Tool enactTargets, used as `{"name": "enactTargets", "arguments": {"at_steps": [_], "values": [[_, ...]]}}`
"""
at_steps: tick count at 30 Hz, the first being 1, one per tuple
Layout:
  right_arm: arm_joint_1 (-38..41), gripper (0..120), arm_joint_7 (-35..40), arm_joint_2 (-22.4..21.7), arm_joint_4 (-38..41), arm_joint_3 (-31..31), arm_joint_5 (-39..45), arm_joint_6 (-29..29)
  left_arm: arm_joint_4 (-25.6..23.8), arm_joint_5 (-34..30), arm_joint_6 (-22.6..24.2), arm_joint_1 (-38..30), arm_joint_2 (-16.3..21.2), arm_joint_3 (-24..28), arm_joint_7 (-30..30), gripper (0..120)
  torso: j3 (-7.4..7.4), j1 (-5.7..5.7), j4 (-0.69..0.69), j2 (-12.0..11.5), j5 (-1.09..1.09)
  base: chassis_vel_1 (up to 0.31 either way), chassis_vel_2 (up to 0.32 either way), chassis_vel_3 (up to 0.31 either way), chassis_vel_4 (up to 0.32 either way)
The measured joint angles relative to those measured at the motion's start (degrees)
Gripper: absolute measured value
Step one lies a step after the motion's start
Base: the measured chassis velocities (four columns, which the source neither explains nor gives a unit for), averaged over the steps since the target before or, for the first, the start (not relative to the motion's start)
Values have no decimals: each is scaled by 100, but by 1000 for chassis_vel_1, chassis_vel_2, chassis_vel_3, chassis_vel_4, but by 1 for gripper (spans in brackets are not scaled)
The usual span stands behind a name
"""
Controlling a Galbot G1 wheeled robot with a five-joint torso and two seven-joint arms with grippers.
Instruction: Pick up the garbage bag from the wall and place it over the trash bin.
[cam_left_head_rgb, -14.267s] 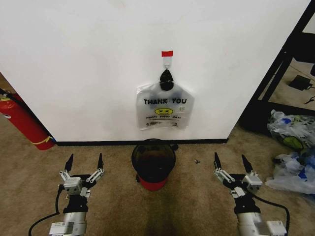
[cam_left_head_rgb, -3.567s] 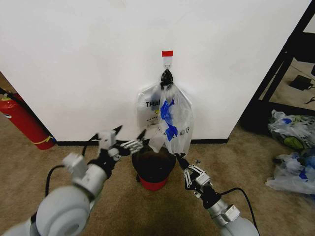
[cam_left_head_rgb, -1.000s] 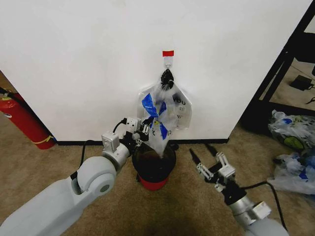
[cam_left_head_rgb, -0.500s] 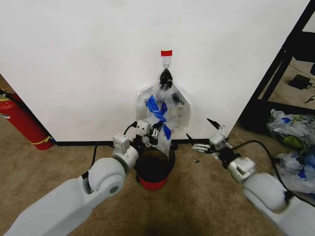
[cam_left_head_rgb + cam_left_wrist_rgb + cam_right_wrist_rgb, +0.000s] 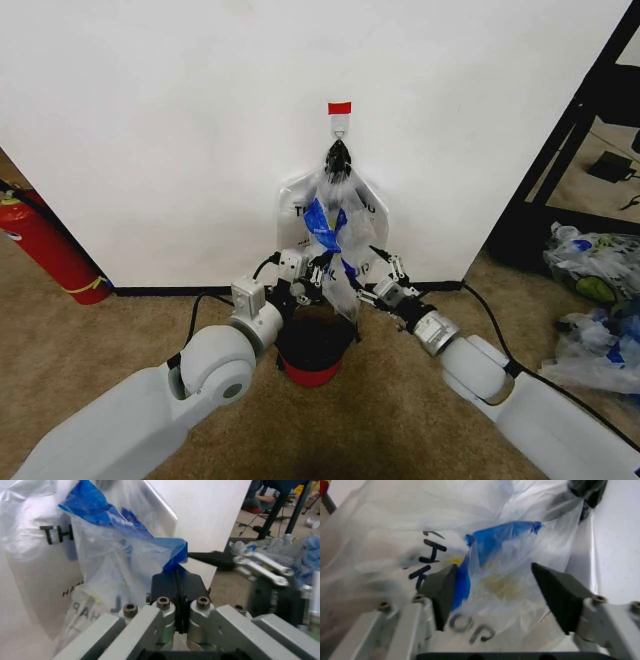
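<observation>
Since half a second before, the right gripper (image 5: 380, 283) had swung in from beside the bin to the bag's right edge; the left gripper (image 5: 312, 272) kept its place. The garbage bag (image 5: 335, 240) hung from the hook (image 5: 340, 124) on the wall (image 5: 150, 120), long axis vertical, bottom just above the trash bin (image 5: 315, 345); left jaws clenched on a blue fold of the bag; right jaws spread, film between them.
</observation>
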Motion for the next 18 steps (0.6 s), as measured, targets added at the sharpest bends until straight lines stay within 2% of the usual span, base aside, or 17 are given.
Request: {"name": "enactTargets", "arguments": {"at_steps": [1, 3, 6, 7, 8, 12, 14, 15, 18], "values": [[78, 52, 2, 44, -29, -52, -38, -51, -43, 1, 0, 0, 2, 10, 1, 0, 0, 0, 1, 0, 0, 0, 0, 0, 0], [136, 51, 6, 67, -53, -94, -56, -95, -58, 0, 0, 0, 5, 12, 1, 0, 0, 0, 1, 0, 1, 0, 0, 0, 0], [409, 36, 90, 164, -152, -326, -124, -481, -86, -9, 0, 4, 37, 3, 2, 0, 0, 0, 3, 0, 0, 0, 0, 0, 0], [452, 32, 127, 180, -140, -389, -102, -739, -91, -15, 0, 11, 41, -10, 0, 0, 0, 0, 3, 0, 1, 0, 0, 0, 0], [452, 32, 127, 180, -140, -389, -102, -739, -91, -15, 0, 11, 41, -10, 0, 0, 0, 0, 3, 0, 1, 0, 0, 0, 0], [528, 14, 342, 218, -25, -538, 338, -1474, -123, -23, 0, 28, 33, -36, -1, 0, 0, 0, 1, 0, 0, 0, 0, 0, 0], [540, 10, 456, 244, 42, -555, 559, -1695, -137, -27, 2, 28, 15, -37, -2, 0, 0, 0, 1, 0, 0, 0, 0, 0, 0], [545, 3, 579, 277, 122, -553, 807, -1890, -147, -30, 6, 22, -2, -36, -3, 0, 0, 0, 1, 0, 0, 0, 0, 0, 0], [527, 0, 757, 292, 241, -513, 1163, -2020, -148, -31, 8, 17, -14, -36, -9, 0, 0, 0, 2, 0, 0, 0, 0, 0, 0]]}}
